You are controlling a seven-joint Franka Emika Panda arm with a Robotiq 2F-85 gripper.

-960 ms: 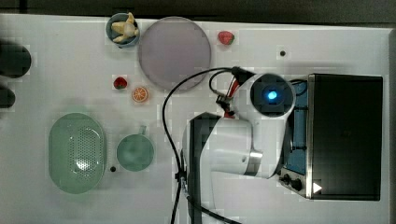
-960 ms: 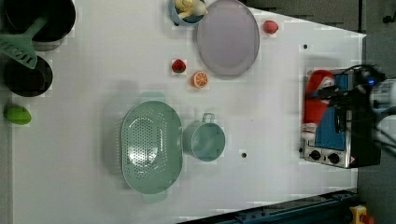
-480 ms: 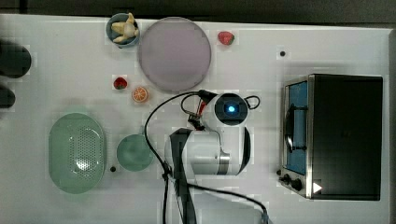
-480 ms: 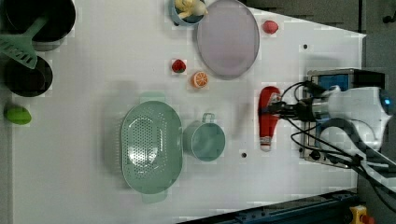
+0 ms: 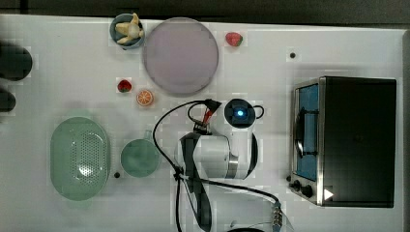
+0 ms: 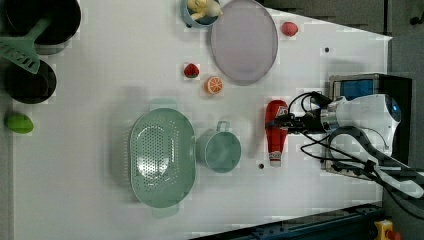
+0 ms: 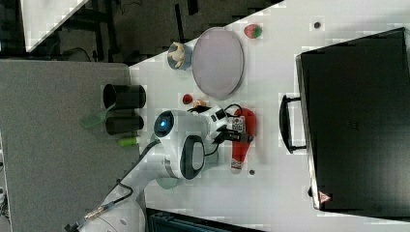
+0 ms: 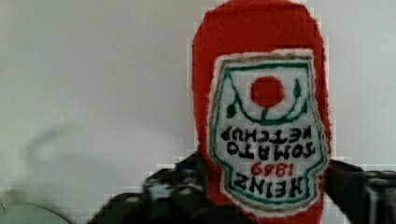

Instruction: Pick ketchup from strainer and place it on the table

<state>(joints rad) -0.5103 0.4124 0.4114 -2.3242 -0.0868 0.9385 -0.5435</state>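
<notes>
Your left view shows the red ketchup squeeze bottle (image 6: 276, 131) lying on the white surface (image 6: 100, 190) beside the round green cup (image 6: 222, 151), clear of the pale green perforated strainer (image 6: 161, 157), fingers (image 8: 343, 184) straddling it, grip state unclear, top view hides it under your white arm (image 5: 220, 154).

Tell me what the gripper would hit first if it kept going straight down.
The ketchup, lying on the table between the jaws of the gripper; just under it, probably the tabletop.
</notes>
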